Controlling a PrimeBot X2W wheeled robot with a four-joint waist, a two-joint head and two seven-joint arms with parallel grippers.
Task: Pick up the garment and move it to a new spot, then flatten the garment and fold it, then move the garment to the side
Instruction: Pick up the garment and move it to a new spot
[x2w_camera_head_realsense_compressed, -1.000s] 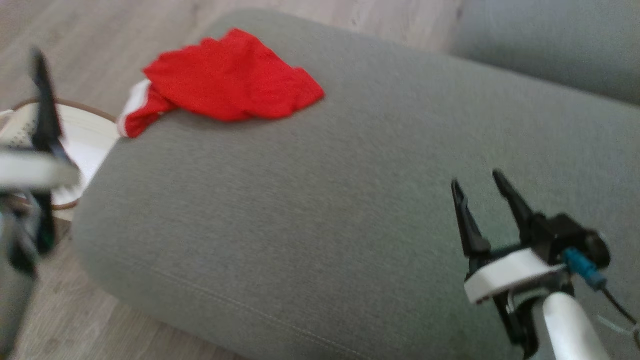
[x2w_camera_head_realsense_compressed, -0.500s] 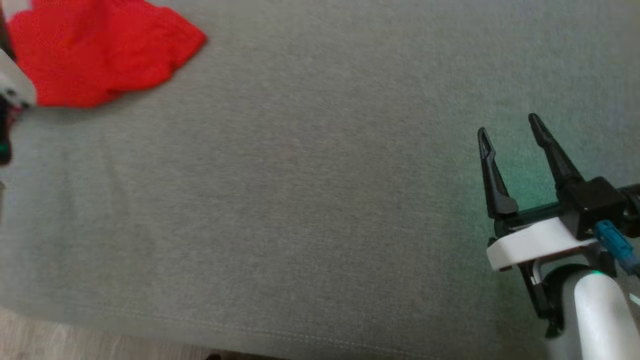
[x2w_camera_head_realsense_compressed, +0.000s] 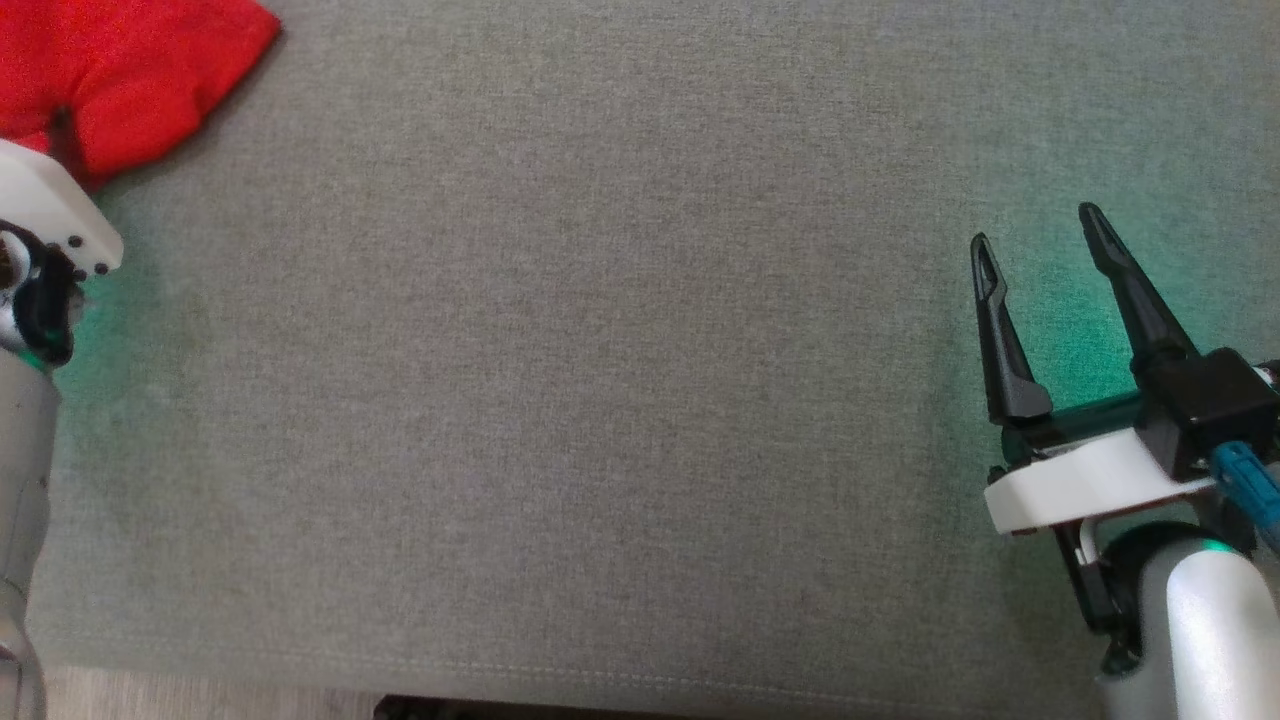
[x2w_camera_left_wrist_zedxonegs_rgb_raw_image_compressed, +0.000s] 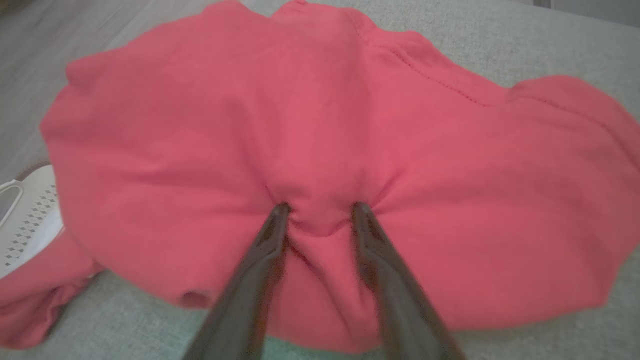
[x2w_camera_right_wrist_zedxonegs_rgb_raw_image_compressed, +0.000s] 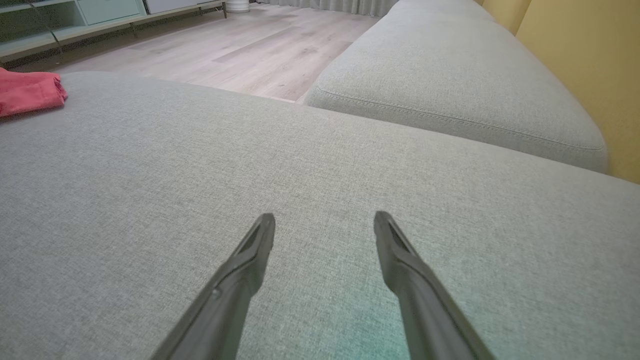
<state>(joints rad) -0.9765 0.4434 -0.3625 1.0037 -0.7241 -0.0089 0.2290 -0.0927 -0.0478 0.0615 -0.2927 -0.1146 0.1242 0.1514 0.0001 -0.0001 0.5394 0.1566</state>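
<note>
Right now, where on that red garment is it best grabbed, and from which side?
The raised fold near the middle of the red garment, from above. It lies crumpled on the grey cushion, with no stiff edge; the left fingertips press down either side of a pleat that closing jaws could probably pinch.

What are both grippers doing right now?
Left gripper: closing, tips pressed into the garment, cloth bunched between them; grip cannot be told.
Right gripper: open, empty, over the cushion.
</note>
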